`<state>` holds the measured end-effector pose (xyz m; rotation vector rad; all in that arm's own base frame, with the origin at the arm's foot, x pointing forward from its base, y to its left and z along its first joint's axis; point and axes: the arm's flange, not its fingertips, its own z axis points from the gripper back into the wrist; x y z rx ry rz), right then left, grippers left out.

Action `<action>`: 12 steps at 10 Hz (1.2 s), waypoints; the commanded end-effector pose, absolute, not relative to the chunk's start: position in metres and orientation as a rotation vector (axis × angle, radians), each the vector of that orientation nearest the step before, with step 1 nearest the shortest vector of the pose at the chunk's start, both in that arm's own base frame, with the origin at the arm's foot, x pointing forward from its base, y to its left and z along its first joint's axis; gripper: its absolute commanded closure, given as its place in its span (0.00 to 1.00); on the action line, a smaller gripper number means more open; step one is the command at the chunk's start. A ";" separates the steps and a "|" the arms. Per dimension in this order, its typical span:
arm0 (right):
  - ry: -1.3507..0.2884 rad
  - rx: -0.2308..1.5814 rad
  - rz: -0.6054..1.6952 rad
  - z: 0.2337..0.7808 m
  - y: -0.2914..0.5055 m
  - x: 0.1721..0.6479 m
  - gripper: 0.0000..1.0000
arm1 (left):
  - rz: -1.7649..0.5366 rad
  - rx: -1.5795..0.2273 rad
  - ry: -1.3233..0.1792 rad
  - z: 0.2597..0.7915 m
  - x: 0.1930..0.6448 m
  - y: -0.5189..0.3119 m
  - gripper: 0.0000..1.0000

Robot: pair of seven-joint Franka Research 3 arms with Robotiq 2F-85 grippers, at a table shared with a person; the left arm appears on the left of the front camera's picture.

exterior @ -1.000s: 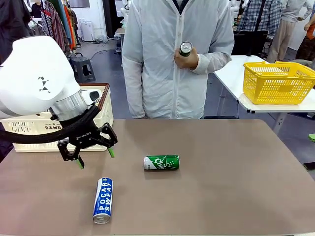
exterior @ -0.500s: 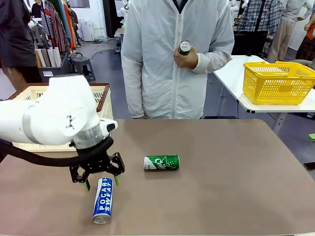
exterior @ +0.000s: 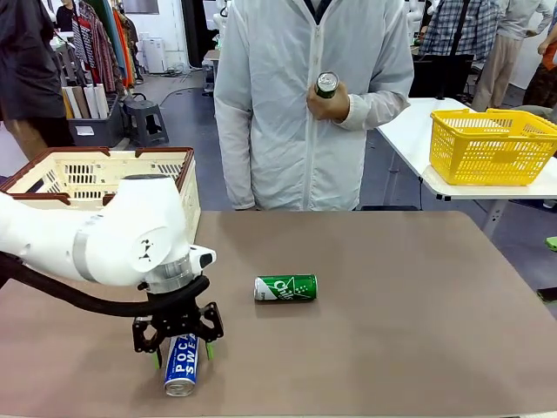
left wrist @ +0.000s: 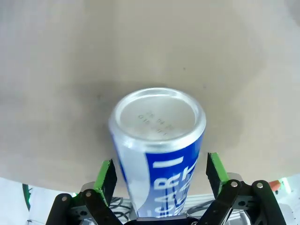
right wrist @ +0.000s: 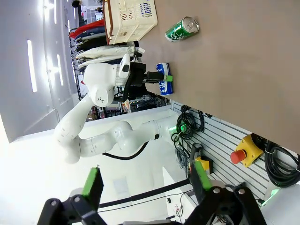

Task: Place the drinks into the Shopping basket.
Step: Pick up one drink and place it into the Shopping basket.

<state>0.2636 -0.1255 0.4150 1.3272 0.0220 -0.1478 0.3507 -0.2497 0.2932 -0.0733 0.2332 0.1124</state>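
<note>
Drinks are all outside the Shopping basket [exterior: 83, 178]. A blue can [exterior: 181, 367] lies on its side near the table's [exterior: 418, 340] near edge, a green can [exterior: 285, 288] lies on its side mid-table, and a third can [exterior: 326, 84] is held upright in the person's hand [exterior: 331, 104]. The left gripper [exterior: 182, 351] straddles the blue can with its jaws spread, the pads [left wrist: 106, 176] clear of the can's sides. The right gripper [right wrist: 146, 180] is spread and holds nothing. The basket sits at the table's far left, its floor hidden behind the left arm.

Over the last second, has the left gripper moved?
Yes. The left gripper has come away from the Shopping basket, nearer the camera, and now straddles the blue can.
</note>
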 end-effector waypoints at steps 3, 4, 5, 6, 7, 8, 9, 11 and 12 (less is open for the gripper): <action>0.021 1.348 -0.166 0.422 -0.125 0.265 0.00 | 0.113 -0.038 0.238 0.299 0.359 -0.256 0.34; 0.021 1.348 -0.166 0.422 -0.125 0.265 0.00 | 0.123 -0.040 0.246 0.300 0.359 -0.254 0.94; 0.021 1.348 -0.166 0.422 -0.125 0.265 0.00 | 0.128 -0.031 0.241 0.300 0.359 -0.253 1.00; 0.021 1.348 -0.166 0.422 -0.125 0.265 0.00 | 0.130 -0.030 0.238 0.300 0.361 -0.253 1.00; 0.021 1.348 -0.166 0.422 -0.125 0.265 0.00 | 0.131 -0.020 0.230 0.300 0.360 -0.253 1.00; 0.021 1.348 -0.166 0.422 -0.125 0.265 0.00 | 0.129 -0.019 0.218 0.302 0.359 -0.254 1.00; 0.021 1.348 -0.166 0.422 -0.125 0.265 0.00 | 0.129 -0.028 0.202 0.305 0.359 -0.252 1.00; 0.021 1.348 -0.166 0.422 -0.125 0.265 0.00 | 0.134 -0.058 0.177 0.322 0.355 -0.240 1.00; 0.021 1.348 -0.166 0.422 -0.125 0.265 0.00 | 0.114 -0.086 0.167 0.352 0.347 -0.227 1.00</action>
